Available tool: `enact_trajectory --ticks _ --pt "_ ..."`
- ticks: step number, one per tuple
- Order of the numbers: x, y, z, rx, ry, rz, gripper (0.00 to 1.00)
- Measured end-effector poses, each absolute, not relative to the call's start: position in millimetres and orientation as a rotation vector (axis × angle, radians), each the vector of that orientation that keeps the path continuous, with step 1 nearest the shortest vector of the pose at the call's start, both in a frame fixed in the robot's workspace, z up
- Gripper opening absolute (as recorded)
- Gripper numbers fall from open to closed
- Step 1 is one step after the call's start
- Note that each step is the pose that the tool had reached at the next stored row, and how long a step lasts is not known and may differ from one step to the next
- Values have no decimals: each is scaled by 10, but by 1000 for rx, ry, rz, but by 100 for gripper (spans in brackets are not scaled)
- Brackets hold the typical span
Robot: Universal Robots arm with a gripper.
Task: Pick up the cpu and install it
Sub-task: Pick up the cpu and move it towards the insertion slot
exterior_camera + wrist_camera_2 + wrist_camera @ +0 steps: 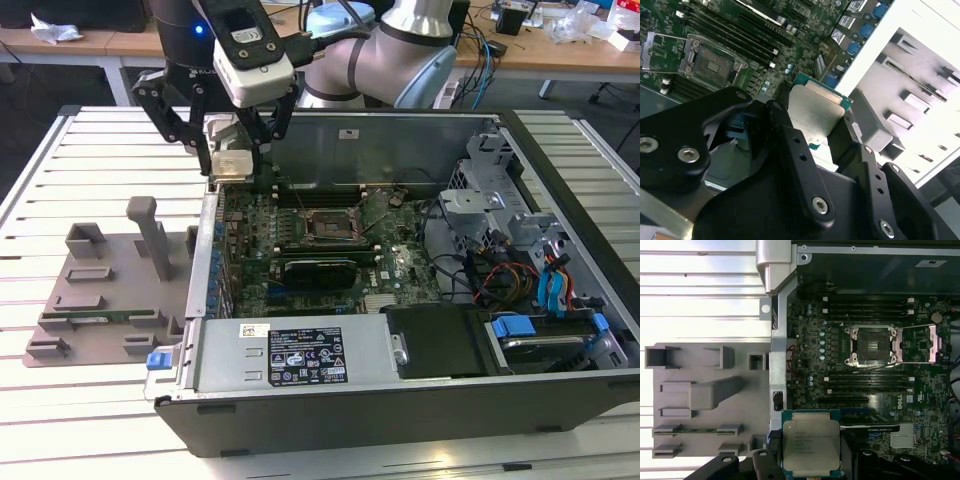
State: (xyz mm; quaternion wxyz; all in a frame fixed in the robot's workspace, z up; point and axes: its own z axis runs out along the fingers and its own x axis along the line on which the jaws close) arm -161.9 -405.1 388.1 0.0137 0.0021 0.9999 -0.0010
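Observation:
The cpu [232,165], a flat square chip with a silver-grey top, hangs in the air over the open computer case's wall on the exterior view's left. My gripper [233,160] is shut on it, one black finger on each side. In the first wrist view the cpu [811,444] sits between the fingers [763,461], over the edge of the motherboard. The open socket [872,345] with its raised metal frame lies apart from it, further into the case. The second wrist view shows the cpu [815,112] clamped, with the socket [712,65] beyond.
A grey plastic tray [110,285] with upright posts lies on the slatted table at the exterior view's left, beside the case. Inside the case [400,130] are memory slots, a black card [320,270], drive cages and cables [520,270].

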Motion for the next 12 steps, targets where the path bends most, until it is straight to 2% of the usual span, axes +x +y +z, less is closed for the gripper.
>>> enact_trajectory --ticks 12 --pt "-1490 -4051 3865 6 3114 -3 55"
